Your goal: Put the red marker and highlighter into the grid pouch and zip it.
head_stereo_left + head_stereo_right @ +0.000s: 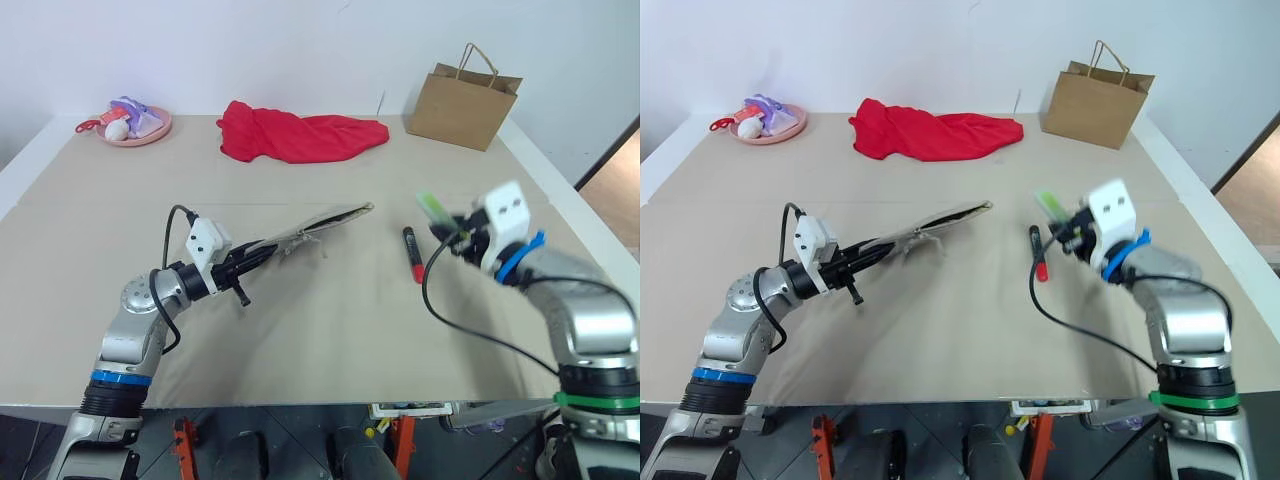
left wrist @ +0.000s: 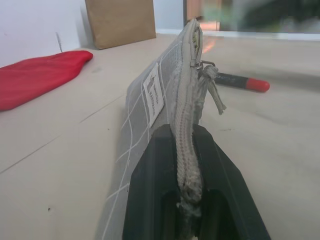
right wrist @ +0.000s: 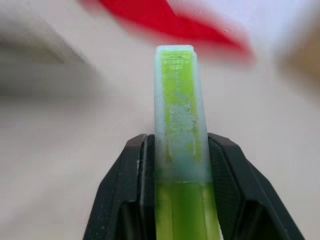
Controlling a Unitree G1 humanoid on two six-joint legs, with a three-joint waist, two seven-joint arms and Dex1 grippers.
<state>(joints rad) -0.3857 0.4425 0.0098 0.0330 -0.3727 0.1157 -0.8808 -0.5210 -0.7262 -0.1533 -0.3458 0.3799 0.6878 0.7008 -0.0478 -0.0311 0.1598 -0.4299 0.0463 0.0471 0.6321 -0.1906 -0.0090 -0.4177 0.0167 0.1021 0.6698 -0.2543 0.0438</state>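
The right end effector (image 3: 175,165) is clamped on the highlighter (image 3: 176,115), held above the worktop (image 1: 320,330) toward its right edge. The left end effector (image 2: 186,165) is closed on one end of the pouch (image 1: 310,229), holding it raised over the worktop's middle. The marker (image 1: 411,253) lies on the worktop between them. Judgement: nothing is inside yet; both insertions and zipping remain.

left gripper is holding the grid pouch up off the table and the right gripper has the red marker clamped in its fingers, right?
Not quite. The right gripper is clamped on the highlighter, lime green with a pale cap, as the right wrist view shows. The red marker lies on the table between the arms. The rest holds: the left gripper is holding the grid pouch up off the table.
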